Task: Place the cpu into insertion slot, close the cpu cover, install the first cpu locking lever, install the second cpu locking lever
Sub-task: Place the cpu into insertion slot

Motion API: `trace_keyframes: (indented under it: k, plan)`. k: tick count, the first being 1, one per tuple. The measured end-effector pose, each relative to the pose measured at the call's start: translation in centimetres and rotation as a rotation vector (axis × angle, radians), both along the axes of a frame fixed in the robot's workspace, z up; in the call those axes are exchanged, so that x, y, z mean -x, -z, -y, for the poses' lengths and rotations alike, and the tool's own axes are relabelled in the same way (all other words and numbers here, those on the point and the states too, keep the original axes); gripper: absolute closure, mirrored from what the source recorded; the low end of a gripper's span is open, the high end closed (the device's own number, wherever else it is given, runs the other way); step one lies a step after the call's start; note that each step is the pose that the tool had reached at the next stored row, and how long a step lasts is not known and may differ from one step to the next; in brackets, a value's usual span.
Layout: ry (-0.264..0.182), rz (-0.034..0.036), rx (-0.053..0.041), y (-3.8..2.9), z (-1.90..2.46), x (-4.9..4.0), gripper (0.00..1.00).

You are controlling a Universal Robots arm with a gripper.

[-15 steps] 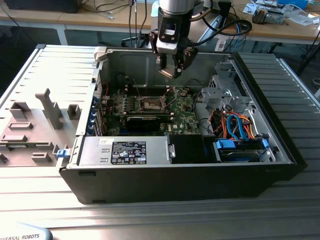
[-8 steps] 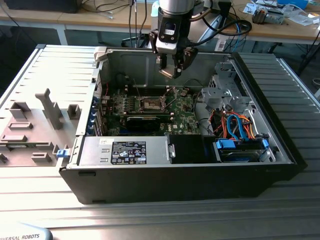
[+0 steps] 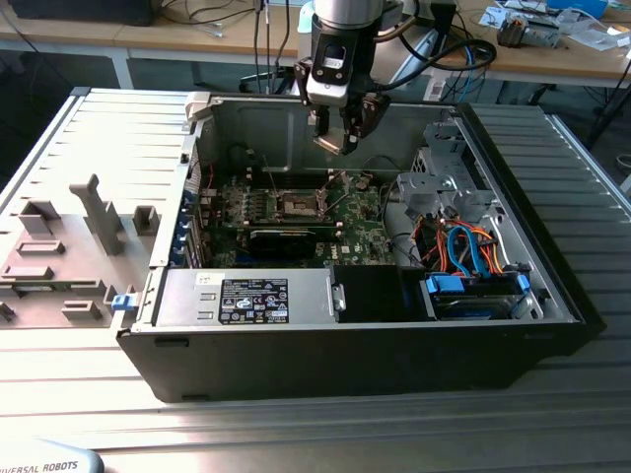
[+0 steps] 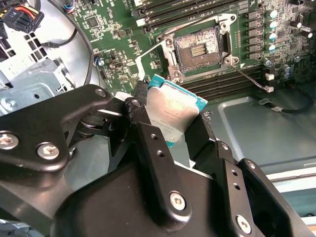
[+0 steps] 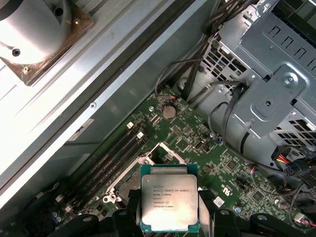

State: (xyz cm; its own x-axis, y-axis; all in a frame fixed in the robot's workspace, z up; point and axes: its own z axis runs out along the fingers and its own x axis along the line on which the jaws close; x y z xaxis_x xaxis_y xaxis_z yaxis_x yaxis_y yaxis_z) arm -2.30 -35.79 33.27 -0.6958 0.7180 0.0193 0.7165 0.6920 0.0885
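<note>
gripper (image 4: 178, 129) clamping cpu (image 4: 173, 106), above socket (image 4: 200, 47)

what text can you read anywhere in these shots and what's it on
cpu, gripped in the pincer: several printed lines on its metal top, too small to read surely
power supply label: dense print and symbols, too small to read
motherboard: white markings, too small to read

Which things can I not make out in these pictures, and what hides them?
- Lower part of the cpu: second wrist view, covered by the fingers of the pincer.
- Insertion slot: first wrist view, largely behind the cpu.
- Its contacts: exterior view, too small.
- Underside of the cpu: turned away in both wrist views.
</note>
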Motion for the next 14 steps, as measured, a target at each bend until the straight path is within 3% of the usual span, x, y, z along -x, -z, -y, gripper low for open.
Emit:
trace_keyframes:
  k: [14]
  plan:
    - [0.021, 0.0, 0.0, 0.0, 0.0, 0.0, 0.46]
